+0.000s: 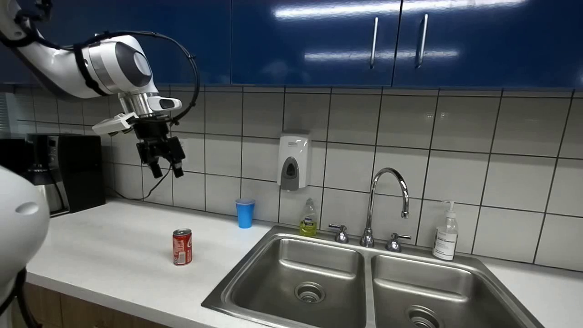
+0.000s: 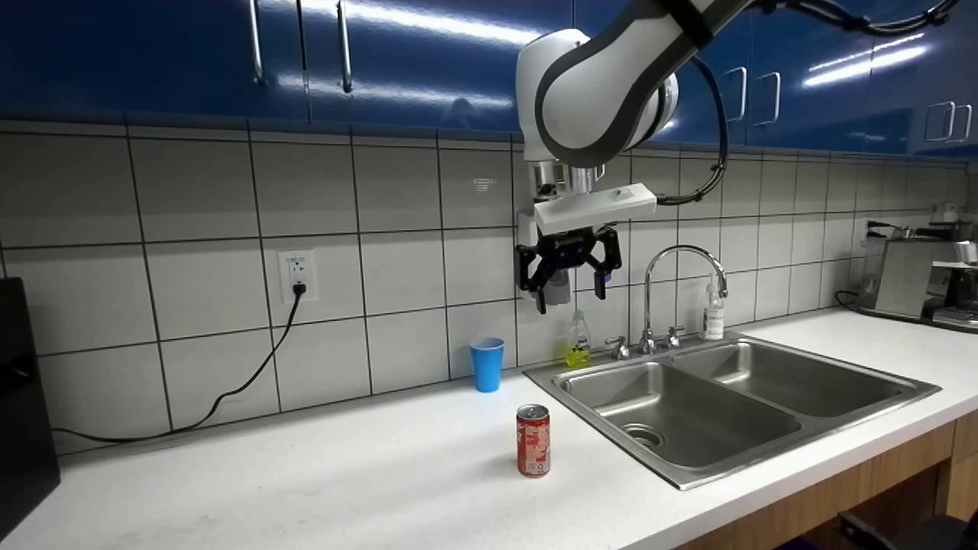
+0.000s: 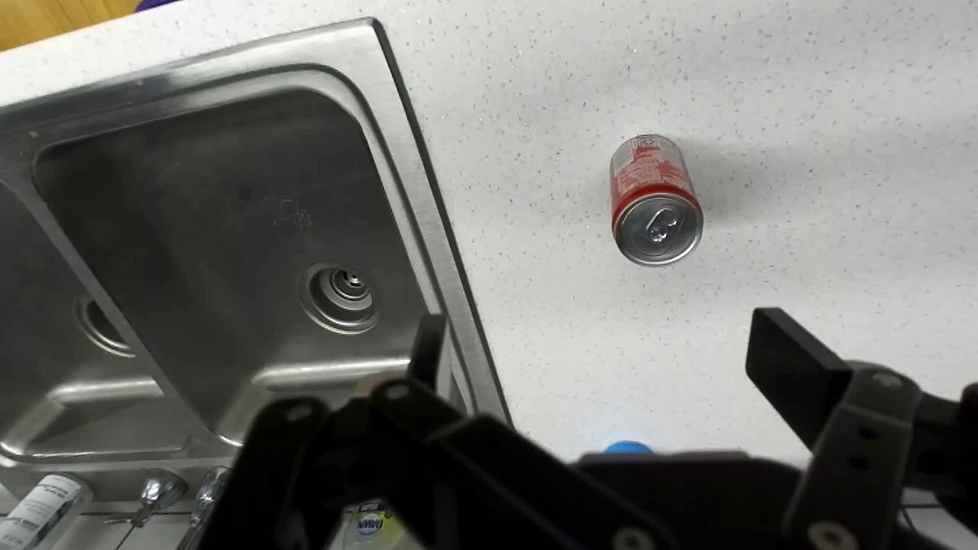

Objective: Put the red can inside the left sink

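The red can stands upright on the white counter, left of the sinks, in both exterior views (image 1: 182, 247) (image 2: 533, 441). In the wrist view the red can (image 3: 649, 172) shows its silvery top, beyond the fingertips. The left sink, a steel basin with a round drain, shows in both exterior views (image 1: 268, 284) (image 2: 695, 420) and at the left of the wrist view (image 3: 237, 206). It looks bare inside. My gripper is open and empty, high above the counter, in both exterior views (image 1: 167, 171) (image 2: 571, 296). In the wrist view its fingertips (image 3: 600, 336) are wide apart with counter and a bit of the blue cup's rim showing between them.
A blue cup (image 1: 245, 214) stands near the tiled wall behind the can. A dish soap bottle (image 1: 308, 222), a curved faucet (image 1: 371, 200) and a pump bottle (image 1: 445, 239) line the sink's back. A wall dispenser (image 1: 294, 159) hangs above. A black machine (image 1: 77, 168) stands far left.
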Robot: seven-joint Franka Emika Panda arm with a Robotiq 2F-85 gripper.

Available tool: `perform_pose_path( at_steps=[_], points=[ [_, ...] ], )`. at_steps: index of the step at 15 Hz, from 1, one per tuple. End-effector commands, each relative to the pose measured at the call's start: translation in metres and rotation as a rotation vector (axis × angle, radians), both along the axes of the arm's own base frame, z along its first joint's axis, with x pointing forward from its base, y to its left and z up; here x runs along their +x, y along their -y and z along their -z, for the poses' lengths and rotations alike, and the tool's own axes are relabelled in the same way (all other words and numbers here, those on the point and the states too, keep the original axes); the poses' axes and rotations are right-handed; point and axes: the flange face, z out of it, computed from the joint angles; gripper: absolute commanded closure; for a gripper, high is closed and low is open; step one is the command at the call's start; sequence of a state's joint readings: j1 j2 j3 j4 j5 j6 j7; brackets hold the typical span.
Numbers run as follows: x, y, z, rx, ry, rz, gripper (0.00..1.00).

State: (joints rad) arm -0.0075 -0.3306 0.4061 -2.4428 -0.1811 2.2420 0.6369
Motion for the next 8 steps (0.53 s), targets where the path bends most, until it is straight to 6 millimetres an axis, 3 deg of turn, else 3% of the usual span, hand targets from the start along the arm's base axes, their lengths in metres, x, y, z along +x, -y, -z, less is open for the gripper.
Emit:
perform_pose_path(
  at_steps=[1, 6, 8],
  points=[
    [0.003, -0.001, 0.001, 0.016, -0.007, -0.048, 0.0],
    [0.014, -0.005, 0.007, 0.088, 0.01, -0.264, 0.0],
    [0.019, -0.001, 0.012, 0.085, -0.018, -0.266, 0.0]
  ],
)
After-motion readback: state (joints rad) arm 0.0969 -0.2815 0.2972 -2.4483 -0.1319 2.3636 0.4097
